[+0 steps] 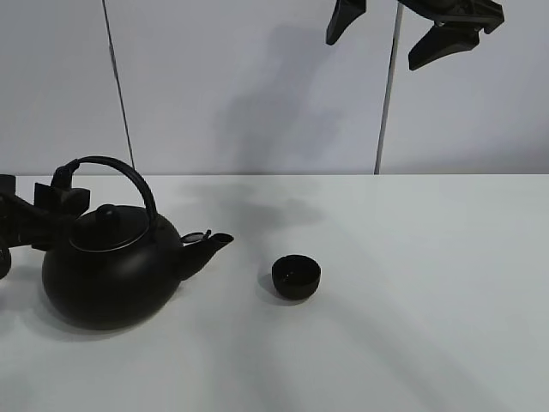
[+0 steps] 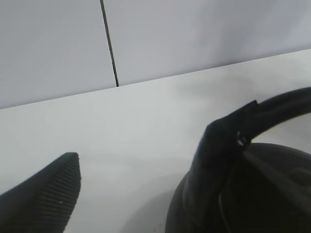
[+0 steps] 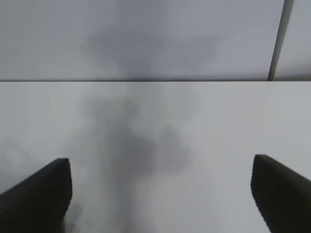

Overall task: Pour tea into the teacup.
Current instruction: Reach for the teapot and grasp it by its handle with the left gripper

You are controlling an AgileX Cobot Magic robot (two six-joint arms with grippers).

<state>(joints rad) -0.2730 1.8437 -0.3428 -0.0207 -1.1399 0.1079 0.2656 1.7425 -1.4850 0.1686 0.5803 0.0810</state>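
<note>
The kettle (image 1: pixel 107 275) is not yet grasped: the left gripper (image 1: pixel 60 196) sits released at the 9 o'clock end of the handle (image 1: pixel 129 172). The teacup (image 1: pixel 296 276) stands on the surface (image 1: pixel 429 309) at 3 o'clock of the spout (image 1: pixel 210 245), apart from it. The right gripper (image 1: pixel 373 50) hangs released at the cup's 1 o'clock. Next, I judge: clamp the handle, lift, tip.

Kettle (image 1: pixel 107 275): showing black all over, a faint grey sheen lying across lid and belly
Teacup (image 1: pixel 296 276): showing matte black, inside and out
Surface (image 1: pixel 412 283): showing plain white, soft grey shadows mottling it
Wall (image 1: pixel 240 77): showing pale grey-white panels, one thin black line and one grey strip running down them
Left claw (image 1: pixel 62 190): showing black, its finger pad (image 2: pixel 48 194) carrying fine parallel ribbing
Right claw (image 3: pixel 160 184): showing black, its fingers (image 3: pixel 43 194) carrying faint ribbing
</note>
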